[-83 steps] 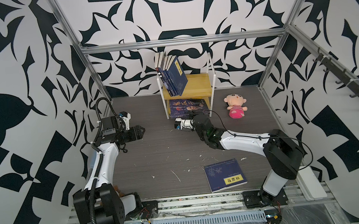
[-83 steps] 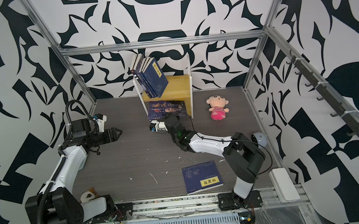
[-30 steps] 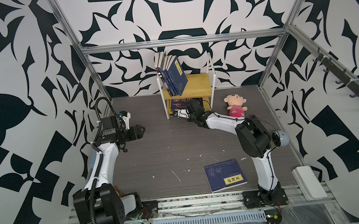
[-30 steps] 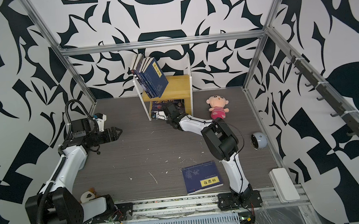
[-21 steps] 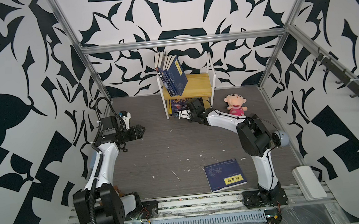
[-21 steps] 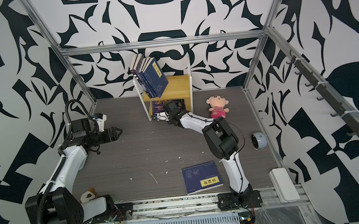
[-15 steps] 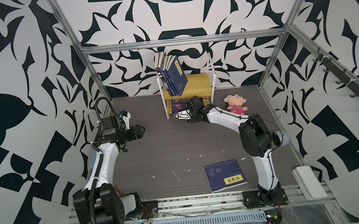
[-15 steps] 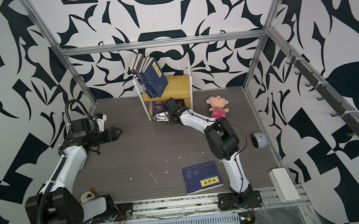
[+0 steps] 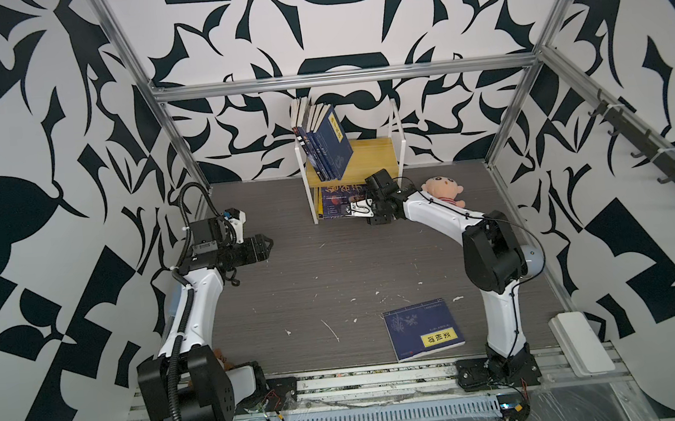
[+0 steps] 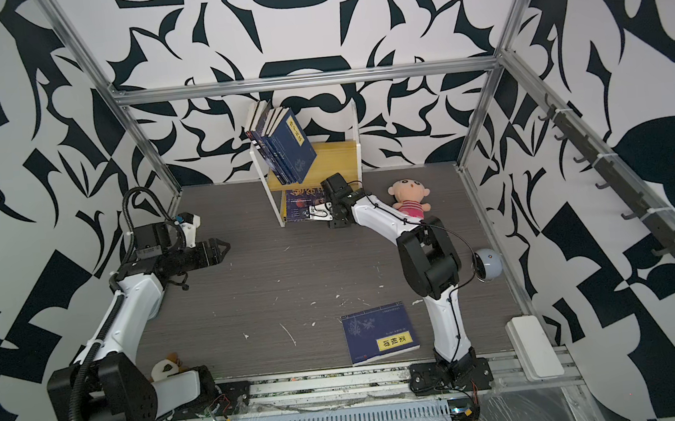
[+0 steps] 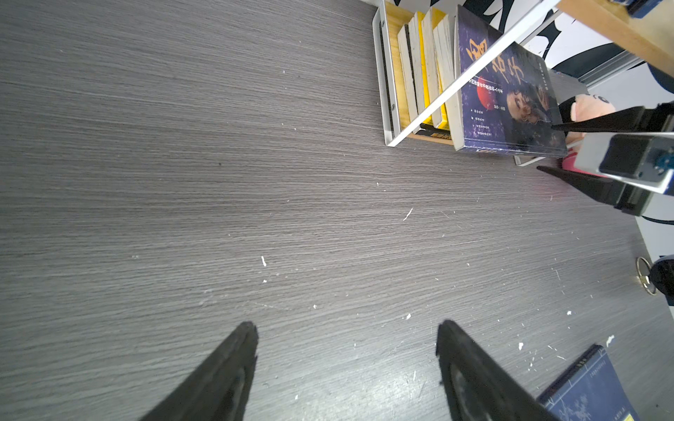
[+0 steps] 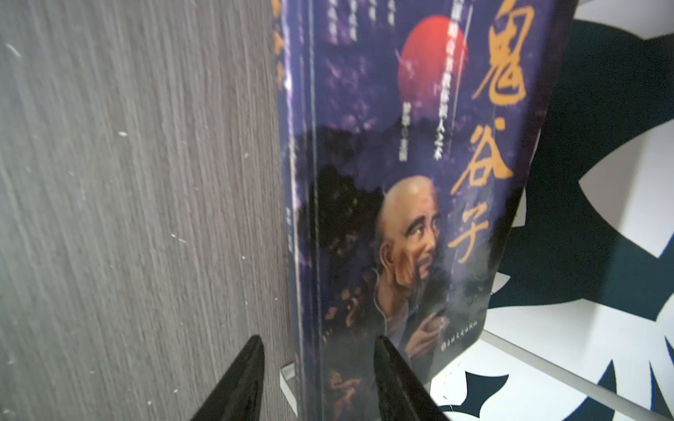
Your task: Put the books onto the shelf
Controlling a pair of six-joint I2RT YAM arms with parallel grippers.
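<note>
The shelf (image 9: 368, 156) (image 10: 335, 157) stands at the back wall. Navy books (image 9: 327, 141) (image 10: 288, 145) lean on its upper board. On the lower tier, a dark book with gold calligraphy (image 9: 337, 203) (image 12: 401, 182) (image 11: 507, 98) lies on yellow books (image 11: 426, 54), its near end sticking out. My right gripper (image 9: 354, 210) (image 10: 314, 213) (image 12: 318, 339) is open, its jaws on either side of that book's near corner. Another navy book (image 9: 421, 329) (image 10: 380, 332) lies flat near the front edge. My left gripper (image 9: 266, 247) (image 11: 346, 323) hovers open and empty at the left.
A pink plush doll (image 9: 442, 190) (image 10: 409, 197) sits just right of the shelf, beside my right forearm. A grey sphere (image 10: 488, 265) lies by the right wall and a white block (image 9: 579, 342) at the front right. A small toy (image 10: 164, 368) lies by the left arm's base.
My right gripper pushed the dark book farther into the shelf's lower tier, then opened its jaws. The left arm has not moved.
</note>
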